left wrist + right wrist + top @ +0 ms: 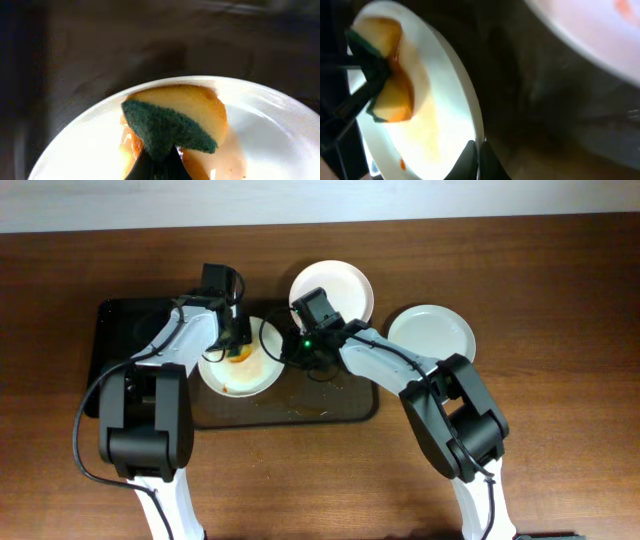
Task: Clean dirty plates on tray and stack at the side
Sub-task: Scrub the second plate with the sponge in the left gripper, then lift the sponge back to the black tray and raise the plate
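The left pincer is clamped on a sponge, pinching its dark green scouring layer so that the yellow foam side lies against the dirty plate. That grip likely lets the arm drag the foam through the orange sauce film, which shows wet beside the sponge. At the bottom of the right wrist view, the right pincer is closed on that plate's rim. It probably acts as an anchor, so the plate does not slide or spin under the wiping.

In the overhead view this plate lies at the centre of the tray, with the tray's right half and a few crumbs showing dark. Above it, a second plate overlaps the tray's upper edge; whether it rests on the rim cannot be told. A third plate sits off the tray at the right on the worktop, looks clean, and seems to mark the stacking spot.

No brand, label or writing can be read anywhere.
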Motion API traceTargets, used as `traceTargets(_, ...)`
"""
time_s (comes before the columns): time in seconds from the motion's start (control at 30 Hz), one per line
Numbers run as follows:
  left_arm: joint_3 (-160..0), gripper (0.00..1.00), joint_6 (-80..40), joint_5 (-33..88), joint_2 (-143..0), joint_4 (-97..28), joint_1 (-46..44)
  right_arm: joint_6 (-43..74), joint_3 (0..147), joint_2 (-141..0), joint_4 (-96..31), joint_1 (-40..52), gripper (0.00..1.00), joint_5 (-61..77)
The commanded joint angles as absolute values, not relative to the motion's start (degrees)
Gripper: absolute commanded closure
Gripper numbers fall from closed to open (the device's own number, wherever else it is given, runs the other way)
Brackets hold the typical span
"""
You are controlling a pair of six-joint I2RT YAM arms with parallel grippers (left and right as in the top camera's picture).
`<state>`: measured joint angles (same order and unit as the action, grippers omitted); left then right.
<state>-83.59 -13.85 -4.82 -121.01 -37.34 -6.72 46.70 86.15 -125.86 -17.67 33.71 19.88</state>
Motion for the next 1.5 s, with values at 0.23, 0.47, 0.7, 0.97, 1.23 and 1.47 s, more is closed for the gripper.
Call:
traceTargets(0.23, -79.6, 1.00, -6.0, -2.8, -126.5, -53.2, -4.7, 46.8, 86.1, -126.9, -18.6, 33.2, 0.96, 19.0)
traceTargets(0.47, -80.7, 1.00, 2.9, 9.8, -126.5, -47.6, -2.4, 40.2, 86.2, -126.9, -13.8, 33.3, 0.73, 25.4)
traceTargets(0.7, -80.7, 1.00, 2.9, 9.9, -126.5, -42.6, -2.4, 37.1, 86.1, -127.2, -15.9, 34.6, 0.64, 24.5)
traceTargets(0.97, -81.3, 1.00, 1.1, 10.3, -126.5, -45.0, -2.4, 42.5, 86.1, -128.9, -16.5, 35.1, 0.96, 23.4)
traceTargets(1.23, -88.4, 1.00, 1.7, 10.7, -126.5, -53.3, -1.9, 42.5, 86.2, -128.9, -17.1, 35.1, 0.96, 23.8)
traceTargets(1.47, -120.7, 1.00, 4.8, 24.4, -125.9, -63.1, -0.6, 41.9, 86.4, -128.1, -20.6, 34.0, 0.96, 26.5)
